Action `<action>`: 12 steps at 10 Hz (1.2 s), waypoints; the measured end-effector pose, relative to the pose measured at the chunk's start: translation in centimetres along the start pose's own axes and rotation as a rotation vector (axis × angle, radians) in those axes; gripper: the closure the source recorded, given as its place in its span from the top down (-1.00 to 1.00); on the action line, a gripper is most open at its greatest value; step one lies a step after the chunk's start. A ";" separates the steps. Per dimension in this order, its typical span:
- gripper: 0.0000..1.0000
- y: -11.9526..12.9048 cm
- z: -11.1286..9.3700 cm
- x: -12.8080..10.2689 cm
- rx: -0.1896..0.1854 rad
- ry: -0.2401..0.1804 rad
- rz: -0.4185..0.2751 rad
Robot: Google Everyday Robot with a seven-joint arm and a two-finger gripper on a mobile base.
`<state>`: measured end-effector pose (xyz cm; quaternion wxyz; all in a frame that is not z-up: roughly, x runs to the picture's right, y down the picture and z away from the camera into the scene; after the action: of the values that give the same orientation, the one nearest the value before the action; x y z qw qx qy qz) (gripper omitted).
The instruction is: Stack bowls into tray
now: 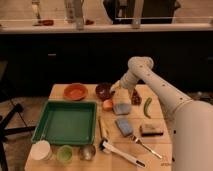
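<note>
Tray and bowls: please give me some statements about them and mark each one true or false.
1. The tray has nothing in it. True.
2. The orange bowl sits inside the dark bowl. False: they stand side by side, apart, on the table behind the tray.
3. The gripper is at the dark bowl, on the side away from the orange bowl. True.
4. The cups stand in the tray. False: the three cups stand on the table in front of the tray, at the near edge.
</note>
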<state>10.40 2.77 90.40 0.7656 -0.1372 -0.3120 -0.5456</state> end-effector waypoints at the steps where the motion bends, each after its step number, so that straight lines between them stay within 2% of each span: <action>1: 0.60 -0.2 0.6 0.3 0.003 -0.007 -0.004; 3: 0.60 -0.5 1.7 1.1 0.007 -0.019 -0.010; 5: 0.60 -0.6 2.3 1.6 0.010 -0.014 -0.012; 7: 0.60 -0.6 3.1 2.3 0.014 0.022 -0.019; 10: 0.60 -0.5 4.3 2.4 0.014 0.052 -0.039; 12: 0.60 -0.4 5.0 2.4 0.001 0.073 -0.062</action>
<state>8.93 3.61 95.70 0.7593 -0.1070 -0.2884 -0.5735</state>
